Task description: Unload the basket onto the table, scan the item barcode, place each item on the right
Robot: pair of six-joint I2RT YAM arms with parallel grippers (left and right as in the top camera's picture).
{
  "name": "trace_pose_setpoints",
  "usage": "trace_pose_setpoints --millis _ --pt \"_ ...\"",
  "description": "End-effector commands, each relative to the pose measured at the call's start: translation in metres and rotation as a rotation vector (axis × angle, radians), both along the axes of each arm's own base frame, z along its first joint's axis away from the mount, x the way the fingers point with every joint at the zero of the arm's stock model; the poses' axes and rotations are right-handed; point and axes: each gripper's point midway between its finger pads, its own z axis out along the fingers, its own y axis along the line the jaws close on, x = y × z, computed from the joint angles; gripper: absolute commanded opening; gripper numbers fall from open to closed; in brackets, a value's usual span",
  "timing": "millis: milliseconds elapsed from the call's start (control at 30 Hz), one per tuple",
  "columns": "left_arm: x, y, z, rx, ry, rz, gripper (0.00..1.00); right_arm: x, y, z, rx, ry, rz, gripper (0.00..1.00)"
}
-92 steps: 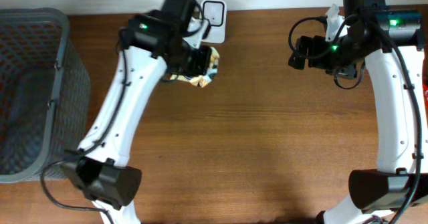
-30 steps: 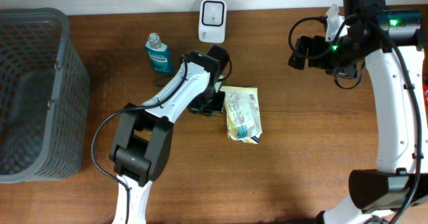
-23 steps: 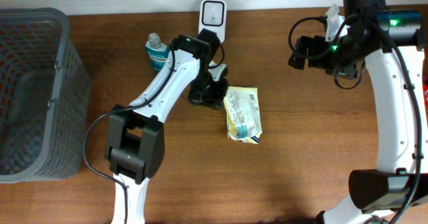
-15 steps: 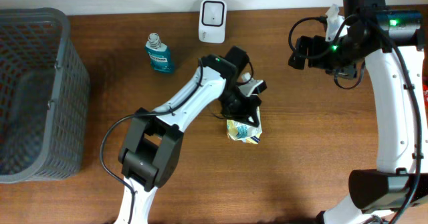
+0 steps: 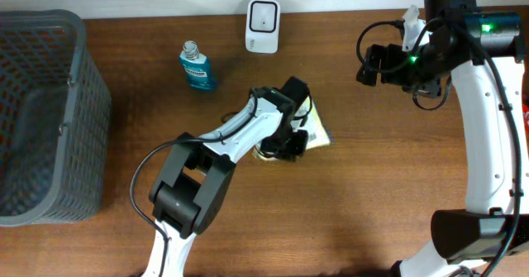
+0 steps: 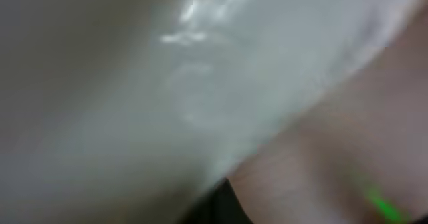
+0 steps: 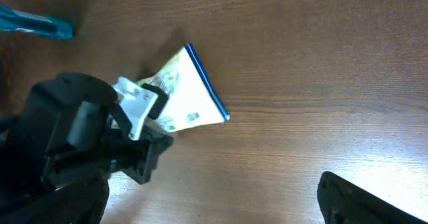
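The item is a pale yellow-white packet (image 5: 319, 134) lying on the brown table; only a corner of it shows past my left gripper (image 5: 291, 140). That gripper is shut and sits low on top of the packet, and its fingertips are hidden, so a pinch cannot be made out. The left wrist view is a blur filled by the packet's pale surface (image 6: 167, 83). From the right wrist I see the packet (image 7: 194, 93) with its blue edge beside the left gripper's dark body. The white scanner (image 5: 263, 14) stands at the table's back edge. My right gripper (image 5: 369, 64) hangs open at the back right.
A teal mouthwash bottle (image 5: 197, 66) lies left of the scanner, also visible from the right wrist (image 7: 33, 23). A grey mesh basket (image 5: 91, 112) fills the table's left end. Two dark fingers (image 7: 364, 200) of the right gripper show low in its own view.
The left gripper, shut again after opening, moved down and toward the front right onto the packet. The packet has turned and shifted toward the back right. The right arm has not moved.
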Motion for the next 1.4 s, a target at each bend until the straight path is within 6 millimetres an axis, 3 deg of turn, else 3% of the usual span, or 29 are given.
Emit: trace_pose_setpoints --millis 0,167,300,367,400,533,700,800,900,1000,1033,1100,1133,1200,1267,1367 --pt "0.036 0.04 0.02 0.159 -0.088 0.076 0.0 -0.001 0.004 -0.001 0.002 0.003 0.017 0.99" --pt "0.065 0.055 0.076 0.156 -0.137 0.113 0.0 -0.001 0.004 -0.001 0.002 0.003 0.018 0.99" --pt "0.071 0.055 0.089 0.143 -0.159 0.121 0.0 -0.001 0.004 -0.001 0.002 0.003 0.017 0.99" --pt "0.072 0.073 0.091 0.226 -0.179 0.128 0.0 -0.001 0.004 -0.001 0.002 0.003 0.018 0.99" --pt "0.077 0.089 0.1 0.282 -0.217 0.151 0.0 -0.001 0.004 -0.001 0.002 0.003 0.017 0.99" --pt "0.087 0.111 0.134 0.273 -0.292 0.21 0.0 -0.001 0.004 -0.001 0.002 0.003 0.017 0.99" --pt "0.076 0.085 0.118 0.157 -0.22 0.159 0.0 0.009 0.004 0.003 0.004 -0.043 0.018 0.99" --pt "0.074 0.081 0.106 0.159 -0.214 0.157 0.0 0.017 0.03 0.014 0.147 -0.086 0.074 0.99" --pt "0.084 0.08 0.106 0.14 -0.236 0.196 0.0 0.024 0.046 0.003 0.158 -0.07 0.114 0.98" --pt "0.085 0.084 0.106 0.145 -0.235 0.204 0.0 0.031 0.07 -0.032 0.117 0.011 0.173 0.99" --pt "0.086 0.088 0.106 0.148 -0.231 0.214 0.0 0.035 0.073 -0.051 0.077 0.05 0.181 0.88" --pt "0.089 0.099 0.105 0.155 -0.222 0.237 0.0 0.042 0.081 -0.082 0.07 0.117 0.19 0.25" --pt "0.091 0.105 0.105 0.16 -0.216 0.25 0.0 0.045 0.083 -0.102 0.072 0.167 0.183 0.04" --pt "0.094 0.117 0.104 0.163 -0.205 0.278 0.0 0.046 0.087 -0.127 0.073 0.229 0.188 0.04" --pt "0.094 0.115 0.104 0.129 -0.185 0.285 0.0 0.043 0.103 -0.143 0.111 0.269 0.246 0.04" --pt "0.092 0.112 0.104 0.122 -0.18 0.279 0.0 0.035 0.125 -0.152 0.147 0.29 0.313 0.04"
